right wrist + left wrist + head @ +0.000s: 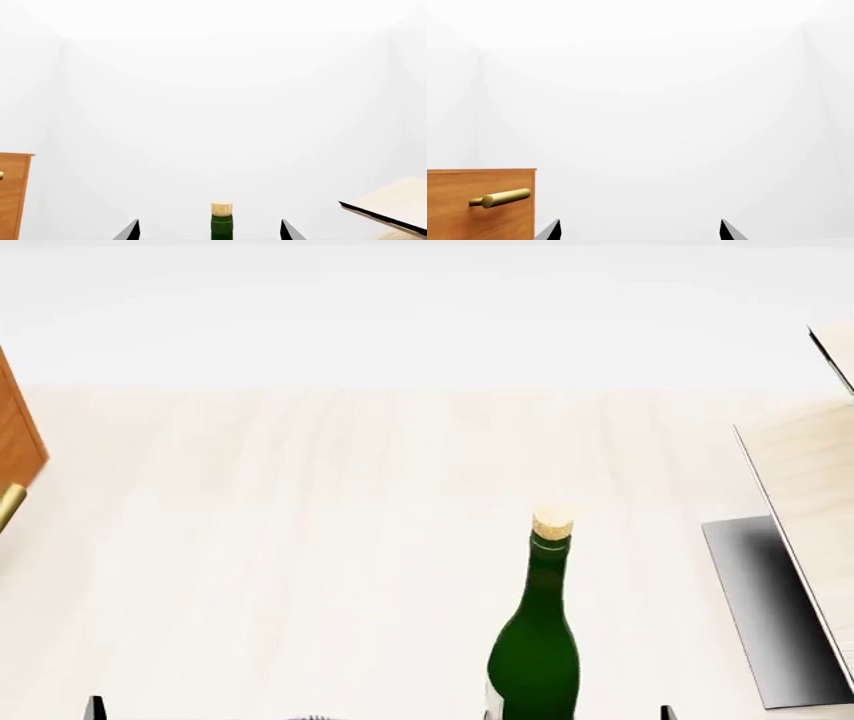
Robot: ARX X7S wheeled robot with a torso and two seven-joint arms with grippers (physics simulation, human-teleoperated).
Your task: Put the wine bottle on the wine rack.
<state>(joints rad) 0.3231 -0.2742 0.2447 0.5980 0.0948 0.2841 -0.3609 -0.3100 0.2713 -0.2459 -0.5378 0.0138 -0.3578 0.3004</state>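
Status at this frame: tall slim dark green glass wine bottle with tan cork stopper stood upright on the pale wood bench, not gripped.

Right gripper: jaws spread wide, only the two black tips visible. In the right wrist view the bottle's cork and neck top sat centred between the tips, seemingly ahead of them, touching neither.

Left gripper: jaws also wide, nothing between them. The reddish-brown wood cabinet with its brass bar handle lay off to one side of those jaws, apart from them.

Wine rack of slanted light-wood boards with dark metal edges on a grey metal base sat off to the right side of the right jaws, well clear of the bottle. Mostly cropped, so the cradle and peg weren't visible.

Risks, my read:
- Bottle is tall and narrow. A tip clipping the neck on approach would likely tip it over and let it roll.
- Closing high on the neck or cork would give a weak hold on smooth glass; it could swing or slip during the carry.
- The rack boards slope, so releasing the bottle before it is seated could let it slide off.
- The rack's dark board edge lies on the transfer path; a low carry could strike it.
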